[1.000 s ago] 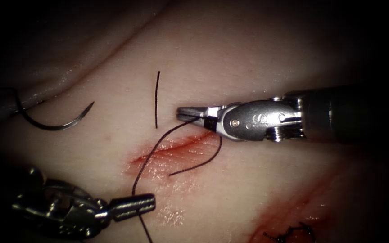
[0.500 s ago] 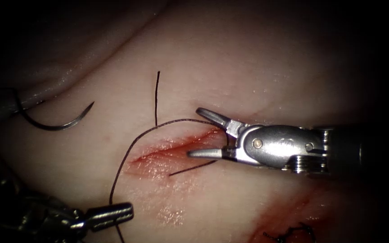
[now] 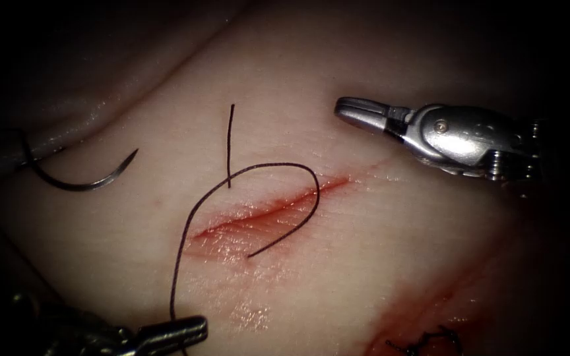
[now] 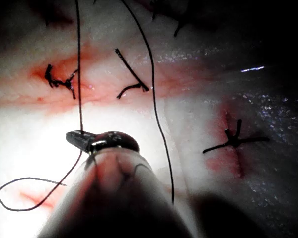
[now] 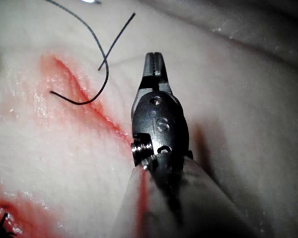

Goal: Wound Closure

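Right tool (image 3: pixel 354 109): jaws closed, gripping nothing, hovering above the cut (image 3: pixel 265 214)
Left tool (image 3: pixel 173 327): jaws clamping the thread (image 3: pixel 186 231) below the cut
Needle (image 3: pixel 80 179): lying free on the tissue (image 3: pixel 390 257), well left of the cut
Thread: looping slack across the cut
Care: keeping that loop untangled matters, judging by its slack

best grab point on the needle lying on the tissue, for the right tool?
Probably the body of the needle, past mid-curve toward the swaged end. It lies flat on the tissue, left of the cut, tip up-right. Come from above, jaws across the wire. The right tool holds nothing; the left tool holds the thread.
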